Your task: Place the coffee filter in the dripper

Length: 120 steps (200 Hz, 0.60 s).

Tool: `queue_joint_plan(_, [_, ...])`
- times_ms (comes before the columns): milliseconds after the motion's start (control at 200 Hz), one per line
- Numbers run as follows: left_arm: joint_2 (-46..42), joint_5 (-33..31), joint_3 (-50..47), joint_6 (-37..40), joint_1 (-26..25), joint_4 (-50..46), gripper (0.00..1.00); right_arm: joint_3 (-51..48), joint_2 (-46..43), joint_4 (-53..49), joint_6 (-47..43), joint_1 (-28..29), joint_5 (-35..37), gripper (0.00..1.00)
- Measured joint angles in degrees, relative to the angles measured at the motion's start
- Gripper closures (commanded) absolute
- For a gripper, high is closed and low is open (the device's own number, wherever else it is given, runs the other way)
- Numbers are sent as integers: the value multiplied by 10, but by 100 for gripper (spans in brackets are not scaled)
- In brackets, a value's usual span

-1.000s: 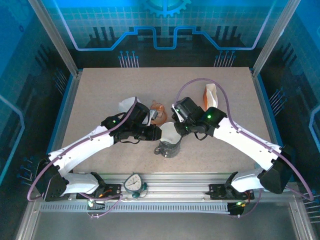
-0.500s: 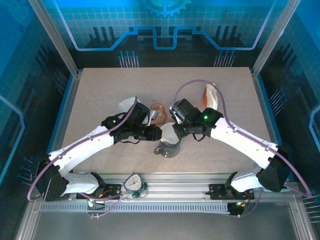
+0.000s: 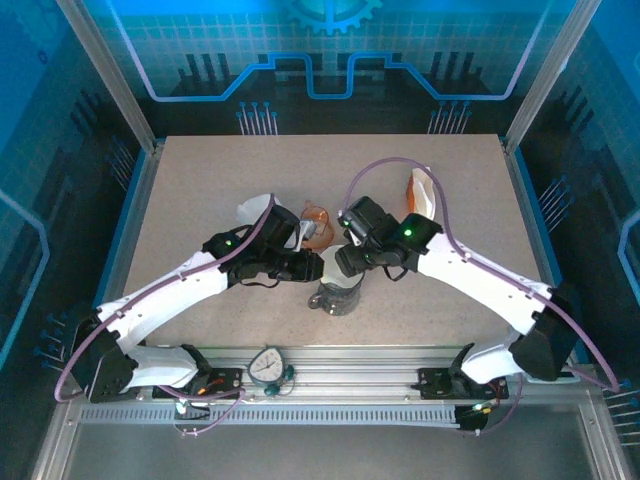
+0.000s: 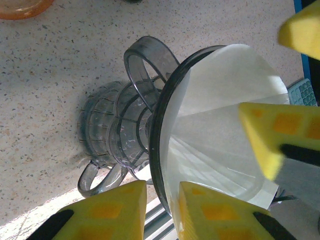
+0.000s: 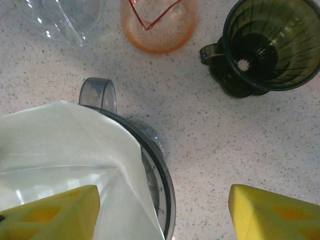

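left gripper [image 4: 162,210] — clamped on the dripper [image 4: 120,135] rim, steadying it | coffee filter [image 4: 220,100] lies inside the dripper's cone, nearly seated | right gripper [image 5: 162,215] — fingers apart, has opened over the filter, probably to press it home

Hemmed in at the grey dripper [image 3: 338,295] by the left gripper [image 4: 162,200], clamped on its rim, and by the right gripper [image 5: 164,200], spread wide over the coffee filter [image 4: 225,120] in its mouth. Blocked just beyond by an orange dripper [image 5: 157,22], a dark green dripper [image 5: 265,47] and a clear plastic piece [image 5: 55,20]. Passable over bare table [image 3: 200,175] at far left and along the far edge.
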Motion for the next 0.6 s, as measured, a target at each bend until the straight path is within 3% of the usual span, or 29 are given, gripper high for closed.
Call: queue_joint_plan(600, [0,0,-1,0,0,0,71,-27,75,22,0,0,-19,30])
